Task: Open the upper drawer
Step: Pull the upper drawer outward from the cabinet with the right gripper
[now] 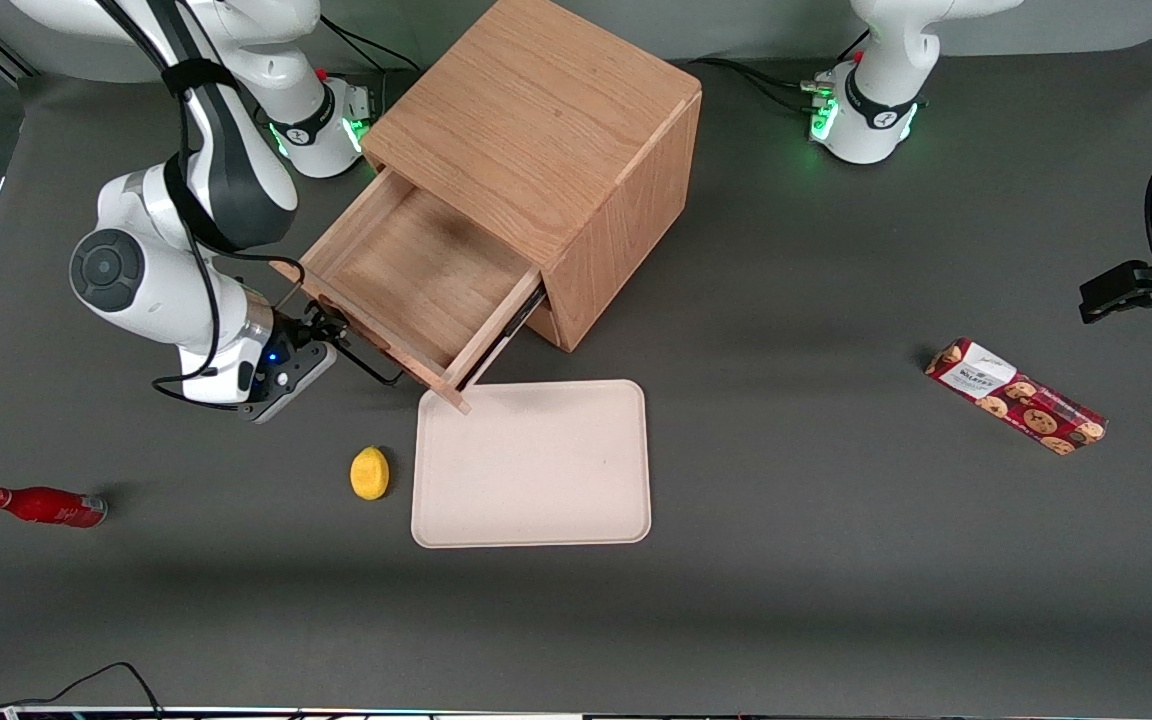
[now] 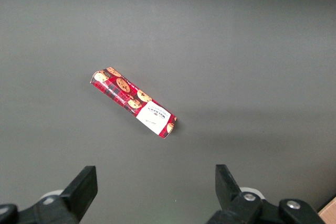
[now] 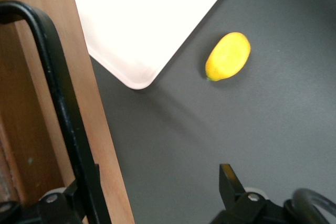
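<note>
Standing pulled out, upper drawer (image 1: 414, 290), gripper (image 1: 328, 330) at its handle (image 3: 58, 93)

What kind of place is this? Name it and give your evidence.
Probably a robot manipulation lab: a gripper at the pulled-out upper drawer of a wooden cabinet, on a grey-covered table with staged props: lemon, tray, cookie pack.

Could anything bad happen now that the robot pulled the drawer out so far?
Maybe. The upper drawer is far out, and its corner already hangs over the tray; more pulling might bump the tray or overextend the drawer. The end effector sits open at the black handle, so backing off crookedly could snag it. The lemon lies nearby too.
</note>
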Controlling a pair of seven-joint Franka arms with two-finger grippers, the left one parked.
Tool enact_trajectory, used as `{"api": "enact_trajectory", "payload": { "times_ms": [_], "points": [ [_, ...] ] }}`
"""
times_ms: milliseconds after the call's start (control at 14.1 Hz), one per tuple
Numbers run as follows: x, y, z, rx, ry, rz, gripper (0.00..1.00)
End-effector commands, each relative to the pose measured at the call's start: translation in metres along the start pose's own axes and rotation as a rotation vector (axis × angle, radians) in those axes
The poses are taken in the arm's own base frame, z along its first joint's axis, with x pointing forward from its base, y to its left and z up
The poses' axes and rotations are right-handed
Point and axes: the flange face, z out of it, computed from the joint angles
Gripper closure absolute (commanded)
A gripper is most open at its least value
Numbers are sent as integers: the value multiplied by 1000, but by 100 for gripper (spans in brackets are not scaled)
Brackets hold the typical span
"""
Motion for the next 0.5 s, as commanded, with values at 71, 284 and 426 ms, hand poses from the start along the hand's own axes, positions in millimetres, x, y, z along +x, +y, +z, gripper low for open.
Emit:
{"api": "enact_trajectory", "payload": {
  "times_ms": [71,284,426],
  "points": [
    [1,24,-3,-16,12,1,0],
    [3,31,-4,-16,16,-7,0],
    [2,39,-6,-17,22,0,0]
  ]
}}
